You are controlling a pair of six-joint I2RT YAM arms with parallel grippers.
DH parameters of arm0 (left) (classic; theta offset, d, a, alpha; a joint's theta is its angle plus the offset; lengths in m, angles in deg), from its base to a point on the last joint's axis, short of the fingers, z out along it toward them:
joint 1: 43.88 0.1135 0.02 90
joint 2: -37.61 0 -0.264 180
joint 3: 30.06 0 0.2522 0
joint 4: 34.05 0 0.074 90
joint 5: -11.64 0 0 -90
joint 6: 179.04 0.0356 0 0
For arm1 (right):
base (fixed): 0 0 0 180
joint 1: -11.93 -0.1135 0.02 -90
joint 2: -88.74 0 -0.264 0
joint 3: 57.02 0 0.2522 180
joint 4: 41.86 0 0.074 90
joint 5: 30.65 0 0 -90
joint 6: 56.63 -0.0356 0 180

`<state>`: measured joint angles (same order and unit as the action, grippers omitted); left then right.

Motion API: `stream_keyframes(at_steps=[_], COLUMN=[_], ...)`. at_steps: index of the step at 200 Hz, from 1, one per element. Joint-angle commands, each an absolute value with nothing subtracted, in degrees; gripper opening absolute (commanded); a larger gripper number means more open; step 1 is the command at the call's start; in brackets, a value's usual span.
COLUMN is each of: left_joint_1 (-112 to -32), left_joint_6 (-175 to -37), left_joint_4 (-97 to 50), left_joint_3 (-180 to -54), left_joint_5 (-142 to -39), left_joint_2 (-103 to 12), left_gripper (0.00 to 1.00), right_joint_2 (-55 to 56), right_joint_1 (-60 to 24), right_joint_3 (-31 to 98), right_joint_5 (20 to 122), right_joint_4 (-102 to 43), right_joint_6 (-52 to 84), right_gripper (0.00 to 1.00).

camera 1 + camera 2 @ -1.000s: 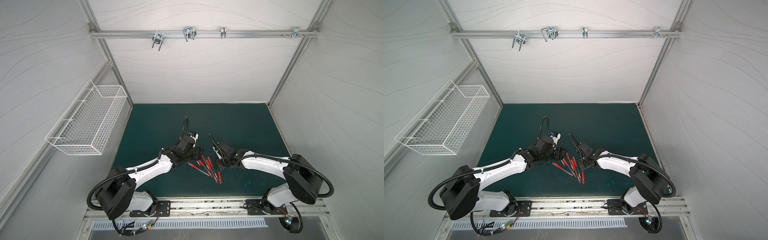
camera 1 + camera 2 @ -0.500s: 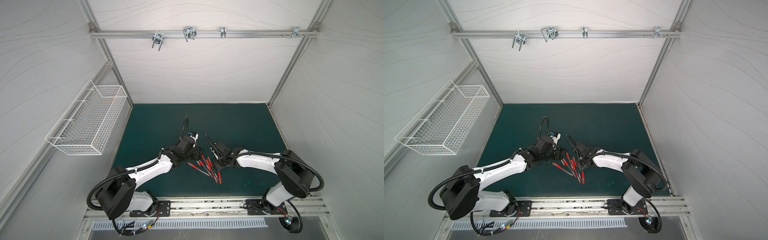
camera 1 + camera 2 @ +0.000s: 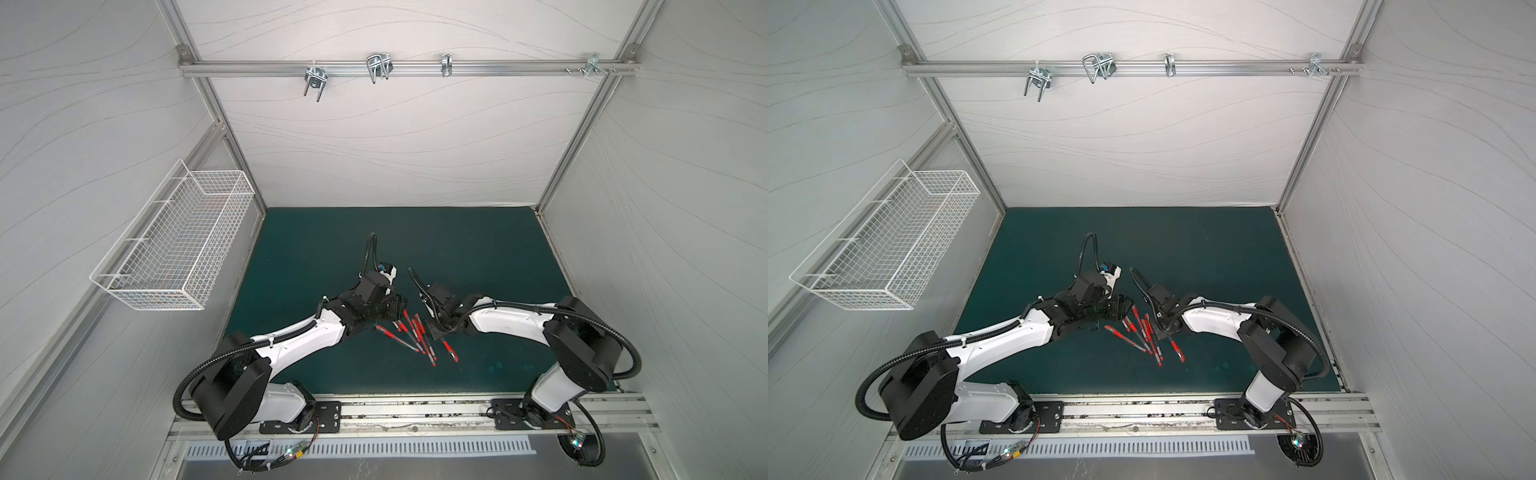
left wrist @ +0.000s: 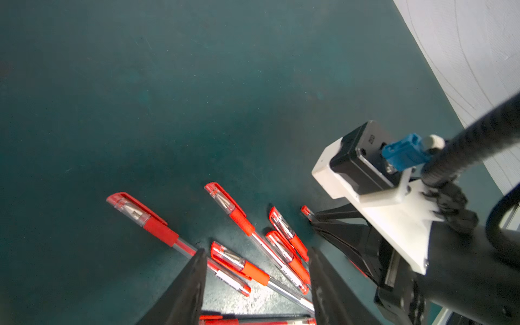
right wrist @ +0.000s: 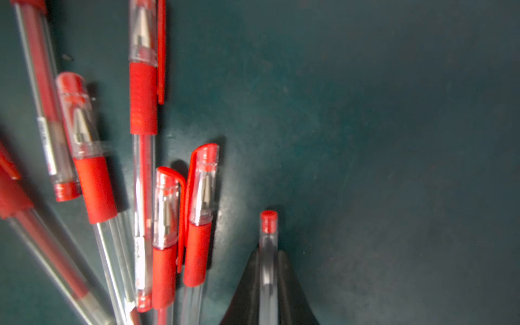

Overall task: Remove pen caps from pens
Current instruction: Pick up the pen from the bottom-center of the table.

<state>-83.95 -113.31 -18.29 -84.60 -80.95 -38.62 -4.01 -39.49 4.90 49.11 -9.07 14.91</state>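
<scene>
The right claw [image 5: 268, 270] is clenched on the clear barrel of one pen [image 5: 268, 244], gripped near its red end plug, which pokes out just past the fingertips on the green surface [image 5: 394, 140]. Beside that claw lie the other pens [image 4: 239, 222], fanned together and touching, each with its cap [image 5: 204, 183] in place over the tip. The left claw [image 4: 256, 278] hangs released above the same pile, grasping nothing, its jaws apart over two capped pens. No loose cap shows anywhere, so the job appears barely begun: every visible cap remains to be pulled.
</scene>
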Motion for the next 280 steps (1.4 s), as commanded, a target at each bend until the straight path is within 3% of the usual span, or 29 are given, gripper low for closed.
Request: stream_keyframes(at_steps=[1,53,96,133,202,254,280], left_joint_1=[-84.03,-84.02,-84.04,-84.12,-85.63,-86.34,-87.18], left_joint_6=[-114.17,-114.19,-114.16,-113.17,-111.5,-111.95,-111.99], left_joint_4=[-19.75,-19.69,-21.87,-28.21,-42.43,-54.2,-58.18], left_joint_3=[-85.92,-85.7,-84.03,-81.44,-75.37,-71.09,-69.58], left_joint_5=[-80.82,-80.69,-81.39,-88.02,-99.1,-104.91,-107.41], left_joint_2=[-37.54,-36.72,-33.94,-31.79,-26.32,-23.55,-22.12], left_gripper=[0.58,0.58,0.58,0.59,0.63,0.67,0.68], right_joint_2=[-5.15,-4.03,3.07,11.84,27.89,29.33,28.68], right_joint_1=[-39.93,-39.0,-35.54,-33.39,-26.08,-25.86,-27.27], right_joint_3=[5.17,5.43,4.41,5.97,10.69,10.36,8.73], right_joint_5=[48.14,47.63,50.5,51.96,68.27,78.95,79.19], right_joint_4=[-7.07,-7.16,-8.67,-6.9,-13.87,-24.85,-28.73], right_joint_6=[14.92,15.5,15.75,15.13,11.85,6.51,6.33], right_gripper=[0.12,0.08,0.06,0.06,0.06,0.06,0.06])
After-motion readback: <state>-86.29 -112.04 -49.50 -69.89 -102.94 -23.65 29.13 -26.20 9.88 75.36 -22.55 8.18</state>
